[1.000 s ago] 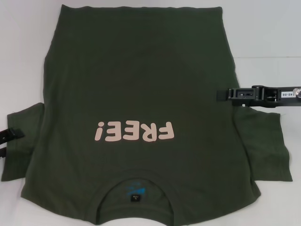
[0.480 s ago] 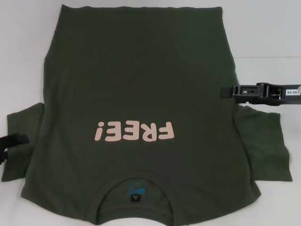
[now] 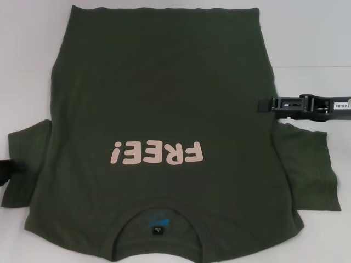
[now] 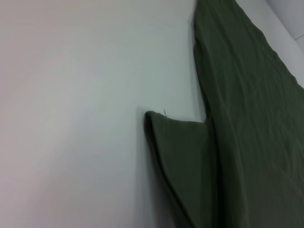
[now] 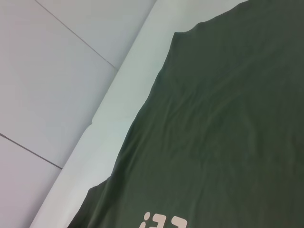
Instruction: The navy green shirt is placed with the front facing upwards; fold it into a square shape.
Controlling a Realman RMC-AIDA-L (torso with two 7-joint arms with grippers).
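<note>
The navy green shirt (image 3: 164, 93) lies flat and front up on the white table, collar nearest me. Its pink "FREE!" lettering (image 3: 156, 153) reads upside down, and the neck label (image 3: 158, 229) shows inside the collar. Both short sleeves are spread out to the sides. My right gripper (image 3: 261, 104) reaches in from the right, its tip at the shirt's right side edge, just above the right sleeve (image 3: 310, 164). My left gripper (image 3: 5, 169) shows only as a dark shape at the picture's left edge, against the left sleeve (image 3: 27, 164). The left wrist view shows that sleeve (image 4: 185, 161) lying flat.
White table (image 3: 27, 55) surrounds the shirt on the left, the right and the far side. In the right wrist view the table's far edge (image 5: 102, 118) drops off to a grey tiled floor (image 5: 47, 71).
My left gripper moved only slightly along the left sleeve, now mostly out of the picture. My right gripper drew back slightly to the right and has held still since.
</note>
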